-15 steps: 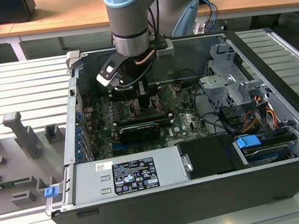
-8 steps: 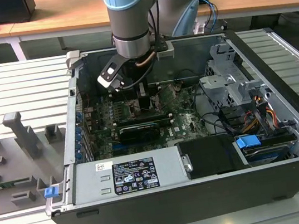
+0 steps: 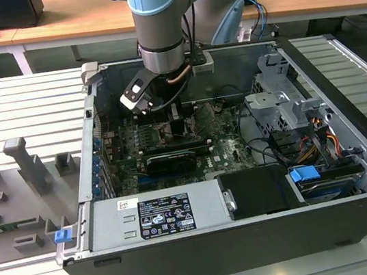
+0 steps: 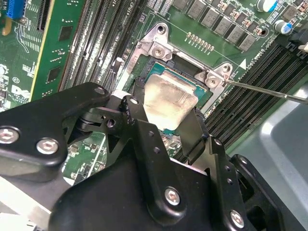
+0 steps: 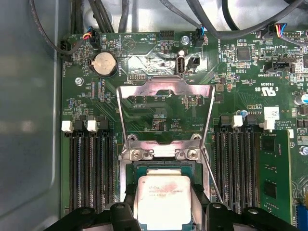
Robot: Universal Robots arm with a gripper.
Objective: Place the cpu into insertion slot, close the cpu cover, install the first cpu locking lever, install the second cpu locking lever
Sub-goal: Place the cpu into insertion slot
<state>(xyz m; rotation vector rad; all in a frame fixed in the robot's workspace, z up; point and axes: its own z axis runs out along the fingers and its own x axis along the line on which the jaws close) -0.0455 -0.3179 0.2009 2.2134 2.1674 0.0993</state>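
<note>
In the exterior view, the pale blue and grey robot arm (image 3: 161,37) was seen reaching down into the open dark grey metal computer case (image 3: 222,259), with the black gripper (image 3: 172,120) lowered close over the green circuit board (image 3: 230,146). In both wrist views, the small flat square cpu (image 4: 171,98) (image 5: 163,207) with its pale silver metal top was held between the two black fingers (image 4: 195,132) (image 5: 130,199), which were closed against two opposite edges of it. Directly beneath the gripper (image 4: 169,103) (image 5: 164,202) lay the square dark insertion slot (image 4: 159,50) with its silver metal rim, and the cpu was positioned within that rim; whether it was fully seated could not be told. Just beyond the fingertips, the thin silver metal cpu cover (image 5: 166,89), a square frame with a large central cutout, was stood up open and hinged at the slot's far edge. A thin silver wire locking lever (image 5: 211,178) (image 4: 264,90) was raised beside one finger. Long black memory slots (image 5: 91,163) were ranged on both sides of the gripper.
</note>
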